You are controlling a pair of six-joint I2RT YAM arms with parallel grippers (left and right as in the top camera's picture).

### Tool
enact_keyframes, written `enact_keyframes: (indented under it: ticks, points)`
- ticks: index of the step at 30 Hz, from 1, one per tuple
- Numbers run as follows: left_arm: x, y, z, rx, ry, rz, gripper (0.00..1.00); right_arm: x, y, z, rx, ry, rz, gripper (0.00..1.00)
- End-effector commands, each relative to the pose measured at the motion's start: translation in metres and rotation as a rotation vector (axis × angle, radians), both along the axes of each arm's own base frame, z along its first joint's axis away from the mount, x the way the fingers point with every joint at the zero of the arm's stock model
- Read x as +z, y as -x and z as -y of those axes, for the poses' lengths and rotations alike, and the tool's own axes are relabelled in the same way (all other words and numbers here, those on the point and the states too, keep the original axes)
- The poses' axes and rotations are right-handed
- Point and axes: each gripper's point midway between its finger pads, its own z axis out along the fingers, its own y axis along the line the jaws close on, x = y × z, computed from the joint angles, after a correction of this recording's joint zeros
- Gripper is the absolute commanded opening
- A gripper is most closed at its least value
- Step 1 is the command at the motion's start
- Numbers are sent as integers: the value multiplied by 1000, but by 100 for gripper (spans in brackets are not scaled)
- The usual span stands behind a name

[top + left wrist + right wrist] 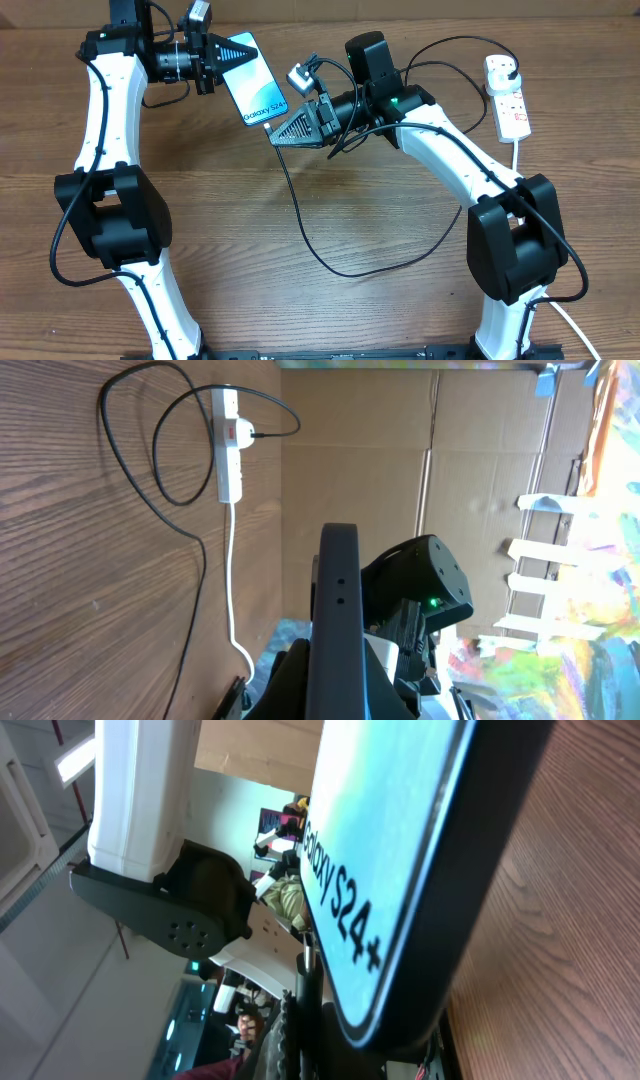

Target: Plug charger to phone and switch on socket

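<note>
while left end effector (222, 58) grips phone (255, 85) | right end effector (272, 135) clamps charger (345, 274) at phone's end

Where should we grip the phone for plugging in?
Pinch the phone by its plain end, opposite the dark text, coming from the left, jaws on its flat faces. It's slim, and that leaves the text end clear, where the right gripper brings the charger.

L arm (103, 100) goes from its base at near-left edge to the far side, elbow bent, wrist turned to point right. L pincer (220, 57) is closed, jaws clamped. R arm (450, 150) angles from near-right base up and leftward. R pincer (278, 136) is closed too, tip pointing left, near L pincer but apart.
</note>
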Motion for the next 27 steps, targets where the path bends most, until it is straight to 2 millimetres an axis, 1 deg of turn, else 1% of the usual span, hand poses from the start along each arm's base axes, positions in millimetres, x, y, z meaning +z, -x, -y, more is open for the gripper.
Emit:
enact_keyframes:
  ticks: [1,5,9,27]
  points:
    - [18,5,3,-32,63,51,4,2,-5,3,-16,1,6,4]
    - [23,7,4,-44,90,65,4,1,-8,4,-26,6,5,4]
    - [23,7,4,-44,88,72,4,1,-10,6,-32,7,2,4]
    - [20,6,3,-39,72,74,4,4,-6,7,-11,-7,-8,4]
